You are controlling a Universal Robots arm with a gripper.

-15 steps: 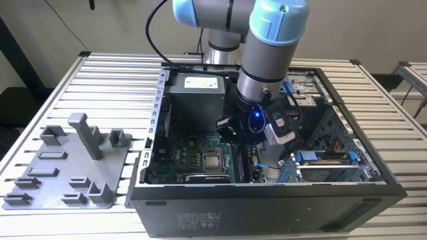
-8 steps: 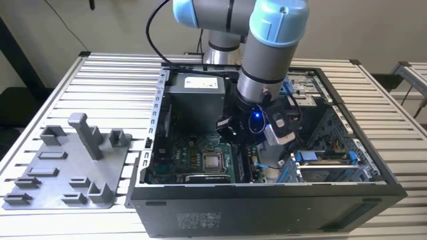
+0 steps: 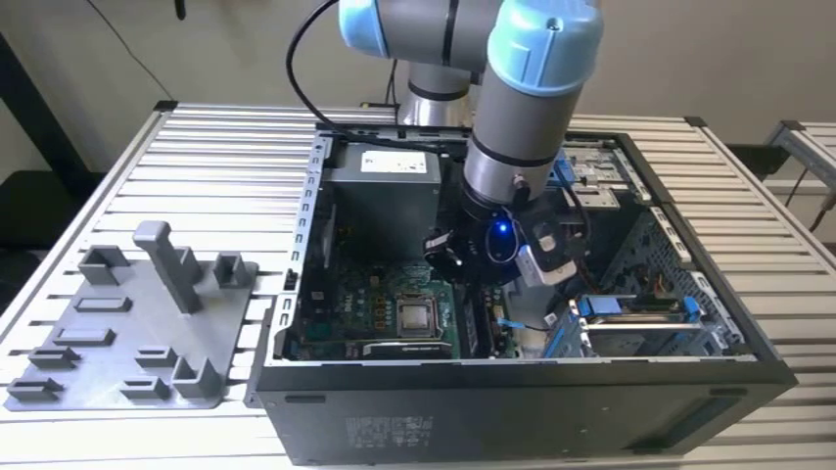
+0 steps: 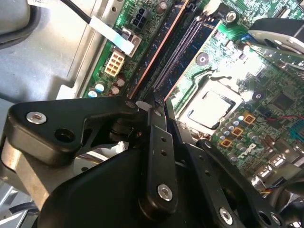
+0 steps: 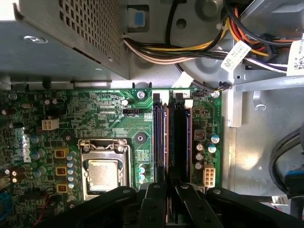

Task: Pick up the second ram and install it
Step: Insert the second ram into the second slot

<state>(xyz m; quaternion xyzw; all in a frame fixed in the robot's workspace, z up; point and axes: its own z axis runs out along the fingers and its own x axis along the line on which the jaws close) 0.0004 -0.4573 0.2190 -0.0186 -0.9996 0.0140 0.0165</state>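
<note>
My gripper [image 3: 481,299] is down inside the open computer case [image 3: 523,406], over the memory slots beside the CPU socket [image 3: 418,315]. In both wrist views its black fingers stand close together, shut on the second ram [image 5: 166,137], a thin dark strip with a copper-coloured edge seen edge-on. The strip [image 4: 159,52] runs along the two long memory slots [image 5: 179,137] on the green motherboard [image 5: 109,109]. My gripper [image 5: 167,187] grips the strip near its middle. Whether the strip is seated in a slot I cannot tell.
A grey power supply box [image 3: 379,186] and a bundle of coloured cables [image 5: 190,47] lie close behind the slots. A blue drive bracket [image 3: 633,308] fills the case's side at the exterior view's right. A grey plastic tray [image 3: 117,333] with upright blocks sits outside the case.
</note>
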